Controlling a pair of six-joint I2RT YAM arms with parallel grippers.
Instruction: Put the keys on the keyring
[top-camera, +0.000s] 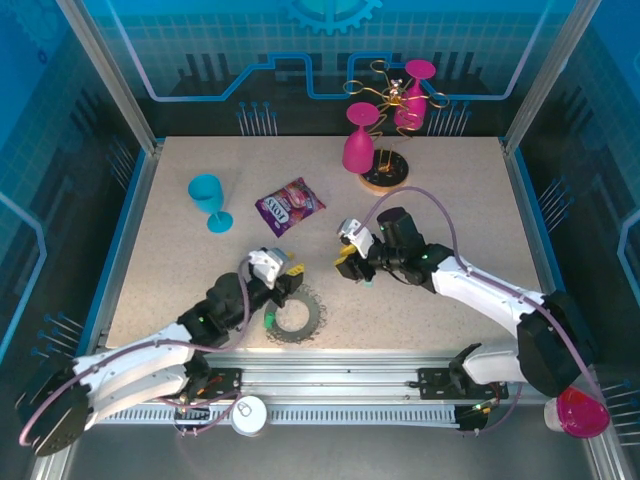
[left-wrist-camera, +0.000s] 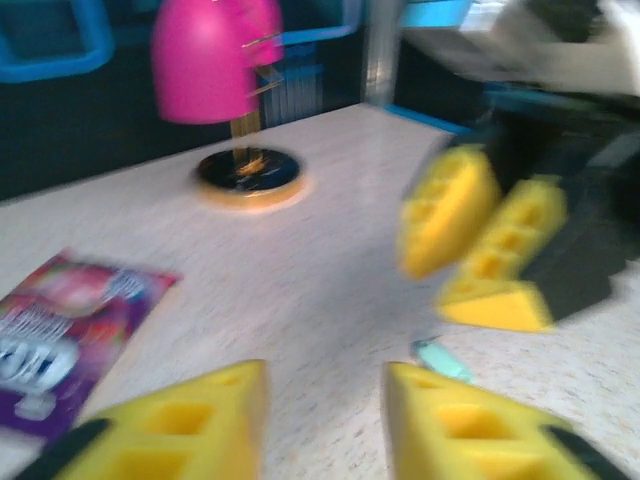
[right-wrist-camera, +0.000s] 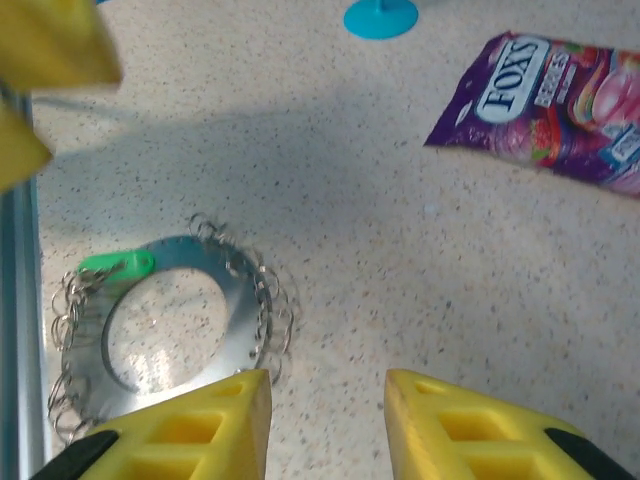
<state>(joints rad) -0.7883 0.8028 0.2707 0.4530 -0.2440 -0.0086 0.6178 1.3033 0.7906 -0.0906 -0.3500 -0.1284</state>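
Note:
The keyring, a flat dark metal ring fringed with small wire loops, lies on the table near the front edge. A bright green key rests on its left rim. A pale grey-green key lies loose on the table just beyond my left gripper's right finger. My left gripper hovers open beside the ring, with bare table between its fingers. My right gripper stands open just right of the ring, holding nothing. Its yellow fingers show blurred in the left wrist view.
A purple snack packet lies behind the grippers, with a blue cup to its left. At the back right stands a glass rack on a round wooden base, hung with pink glasses. A metal rail runs along the front edge.

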